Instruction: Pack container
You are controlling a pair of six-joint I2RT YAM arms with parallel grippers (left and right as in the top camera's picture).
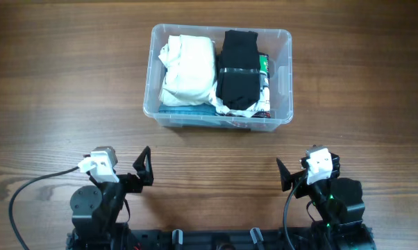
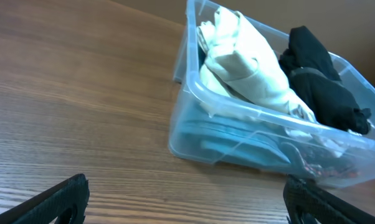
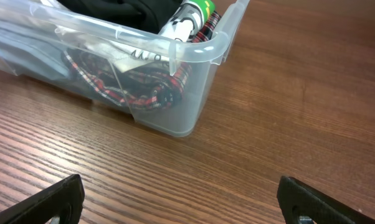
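Ahead of both sets of fingers, across a strip of bare table (image 1: 56,83), stands the container (image 1: 287,83). From the left gripper (image 2: 184,193) it lies forward and to the right. From the right gripper (image 3: 180,186) it lies forward and to the left. Neither gripper touches it.

Finger state: both pairs are spread wide, with only wood grain between them. This suggests that the right arm is parked near its base while the left is still moving, both clear of the bin.

Load arrangement:
- A cream cloth (image 1: 188,69) fills the half nearer the left fingers.
- A black cloth (image 1: 238,69), banded across its middle, lies touching the cream cloth.
- A green-capped tube (image 3: 197,9) sits between the black cloth and the end wall nearest the right fingers.
- Red plaid fabric (image 3: 144,87) and a teal item (image 2: 237,140) lie underneath, against the near wall.

Flat items sit low and bulky folds on top, which appears intended to keep the load compact. No loose item shows on the table, so packing looks close to done.

Limits of view:
- The teal item is blurred by the plastic and cannot be identified.
- Each wrist view cuts off part of the bin.
- Each wrist view shows only the fingertips of its own gripper.
- No lid is visible.
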